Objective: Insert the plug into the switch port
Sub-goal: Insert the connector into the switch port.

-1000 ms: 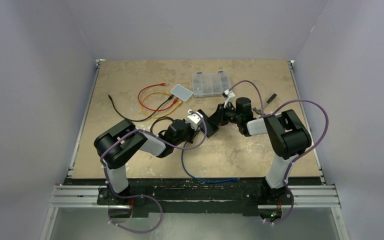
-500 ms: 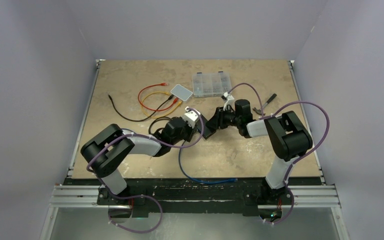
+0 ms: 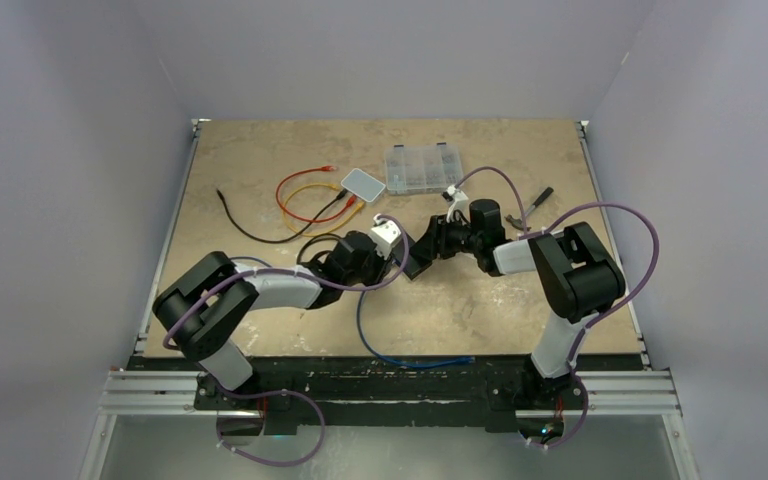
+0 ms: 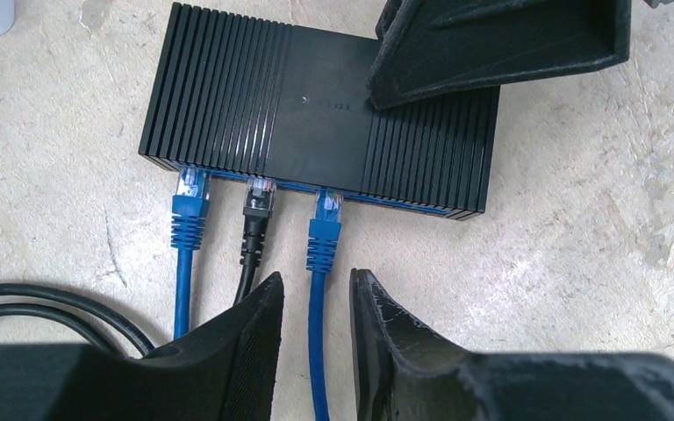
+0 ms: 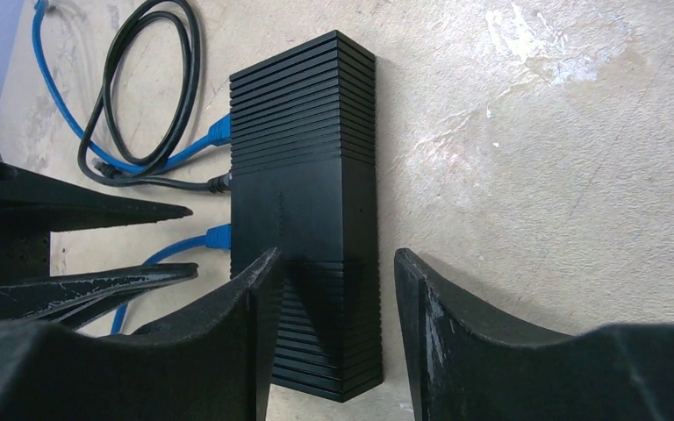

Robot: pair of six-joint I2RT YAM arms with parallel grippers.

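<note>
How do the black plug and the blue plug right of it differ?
Colour: the black plug has a black boot, the blue plug a blue one. Cable: the black plug's lead passes behind a finger of the left gripper; the blue plug's runs between the fingers. Both are seated in the switch, side by side.

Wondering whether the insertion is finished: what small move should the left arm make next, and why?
Probably draw the left gripper straight back off the blue cable: its jaws stand open, and that cable's plug looks seated in the switch.
</note>
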